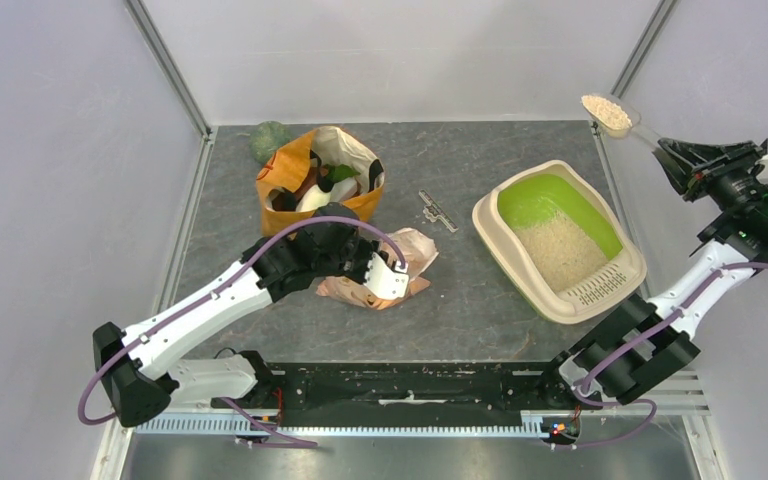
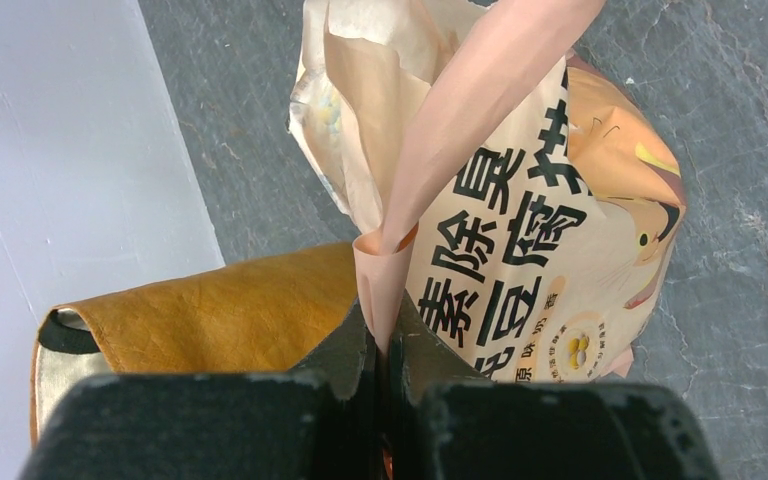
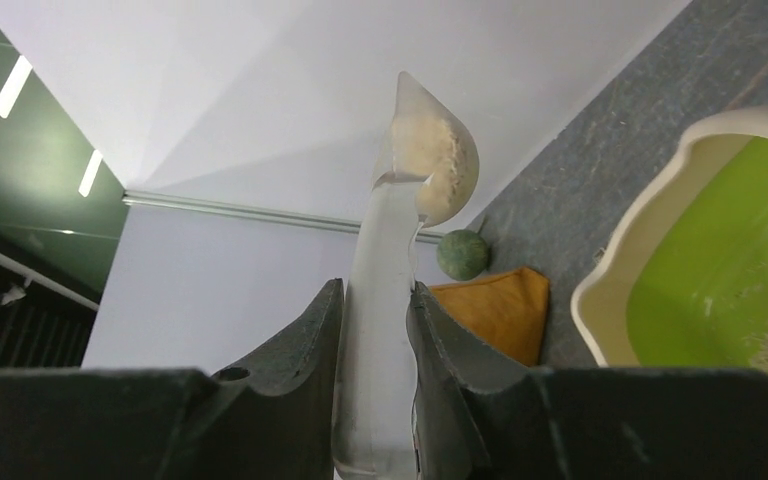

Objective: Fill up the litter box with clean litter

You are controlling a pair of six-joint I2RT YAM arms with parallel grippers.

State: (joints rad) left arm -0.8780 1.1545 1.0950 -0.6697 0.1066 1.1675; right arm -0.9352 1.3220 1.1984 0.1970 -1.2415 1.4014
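Note:
The litter box, cream with a lime-green inside, sits at the right of the table with clean litter spread over its floor. My right gripper is raised beyond the box's far right corner, shut on the handle of a clear scoop heaped with litter. In the right wrist view the fingers clamp the handle, the scoop bowl points upward, and the litter box rim lies to the right. My left gripper is shut on a pink fold of the printed litter bag, left of centre.
An orange paper shopping bag full of items stands behind the left arm, with a green ball at its far side. A small metal object lies between the bags and the box. Enclosure walls stand close on both sides.

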